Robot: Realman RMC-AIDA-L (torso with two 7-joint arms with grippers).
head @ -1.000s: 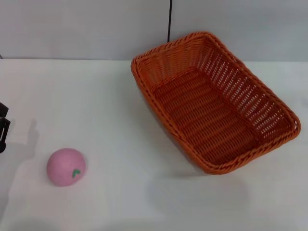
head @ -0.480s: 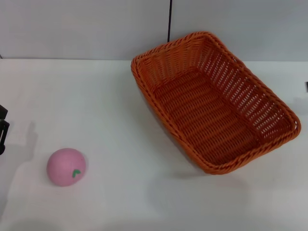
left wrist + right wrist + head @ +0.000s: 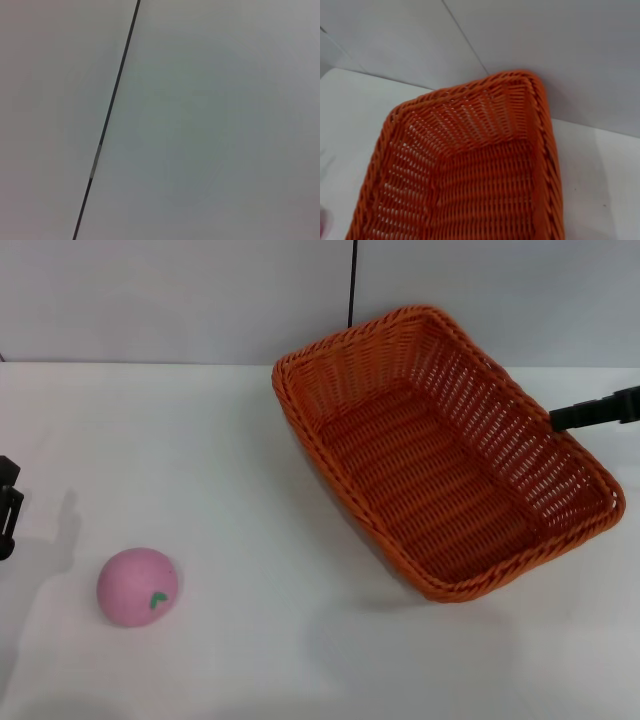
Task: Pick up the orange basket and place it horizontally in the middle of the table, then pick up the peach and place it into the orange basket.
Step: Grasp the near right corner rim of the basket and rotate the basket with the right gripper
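1. Wide white table (image 3: 230,450), seen from the head camera, running up to a grey wall (image 3: 170,300) along its far edge.
2. Large orange basket (image 3: 440,455) sitting on the right half of the table, near the far edge, turned at a slant so one corner points toward the wall and its long sides run diagonally toward the right edge. Standing upright, open side up, nothing inside.
3. Small pink peach (image 3: 137,586) resting on the table near the left front corner, well apart from the basket, with a green leaf mark facing the front.
4. Right gripper (image 3: 592,412) reaching in from the right edge as a dark bar, tip just over the basket's right rim. Part open; cannot tell whether touching the rim.
5. Left gripper (image 3: 8,508) only a dark sliver at the left edge of the table, well apart from the peach. Cannot tell its state.
6. From the right wrist camera: close look into the basket (image 3: 470,170), woven floor and sloping open-weave sides, braided rim, white table and grey wall beyond.
7. From the left wrist camera: only plain grey wall crossed by a thin dark line (image 3: 107,120).
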